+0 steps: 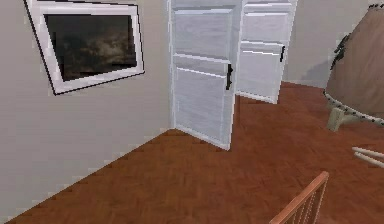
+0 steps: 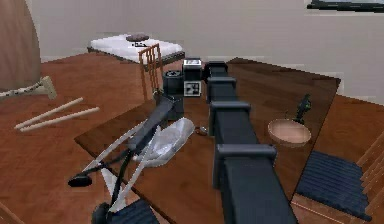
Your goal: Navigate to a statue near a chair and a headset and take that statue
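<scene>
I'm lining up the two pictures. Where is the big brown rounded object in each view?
Forward view: the big brown rounded object at the right edge, partly cut off.
Arm side view: that object in the upper left corner.
Shared landmark: pale sticks lying beside it.

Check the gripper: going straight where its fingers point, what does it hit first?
Probably nothing: the gripper points to the arm side view's lower left, past the table edge, with bare floor beyond. A pale glassy thing lies alongside it; depth unclear.
</scene>
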